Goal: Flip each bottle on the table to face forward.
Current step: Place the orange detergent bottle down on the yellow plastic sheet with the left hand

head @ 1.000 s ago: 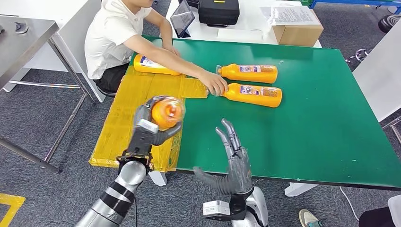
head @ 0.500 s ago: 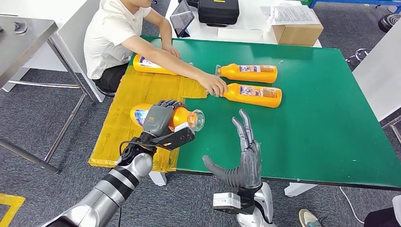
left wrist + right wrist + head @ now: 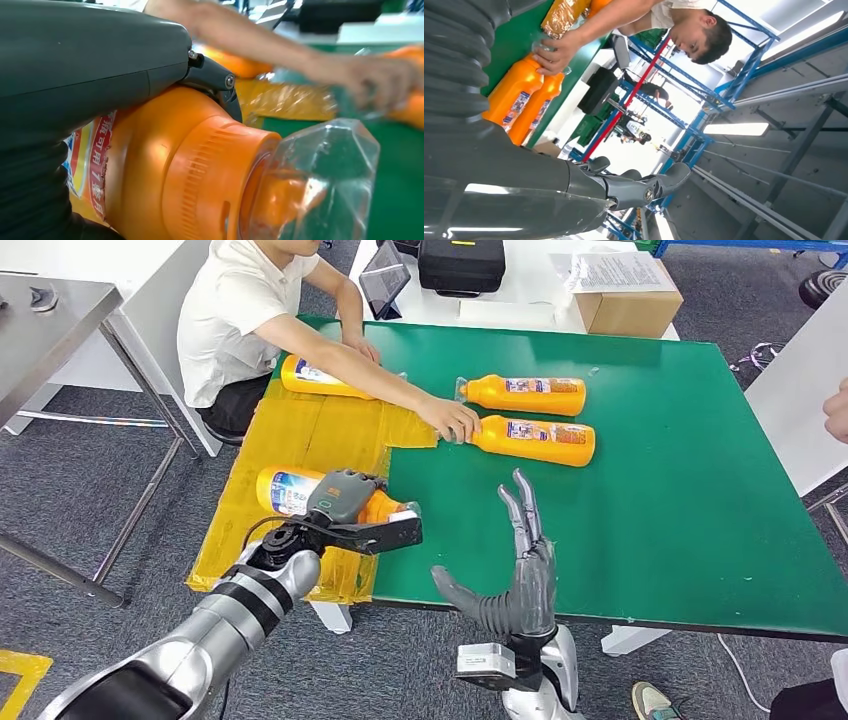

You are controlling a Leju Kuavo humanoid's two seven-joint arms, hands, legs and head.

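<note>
Four orange bottles: three lie on the desk, one (image 3: 300, 495) now lowered sideways at its left edge, gripped by the left hand (image 3: 345, 510); right hand (image 3: 520, 565) spread.

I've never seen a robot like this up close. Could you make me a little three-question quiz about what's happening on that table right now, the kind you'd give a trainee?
1. True or false: the left hand holds an orange bottle lying on its side over the yellow taped area.
2. How many orange bottles are on the green table, counting the held one?
A. two
B. four
C. six
3. Fill in: the right hand holds ______, its fingers spread.

Key
1. True.
2. B: the held bottle, one behind the person's arm, and two further right.
3. Nothing.
</note>
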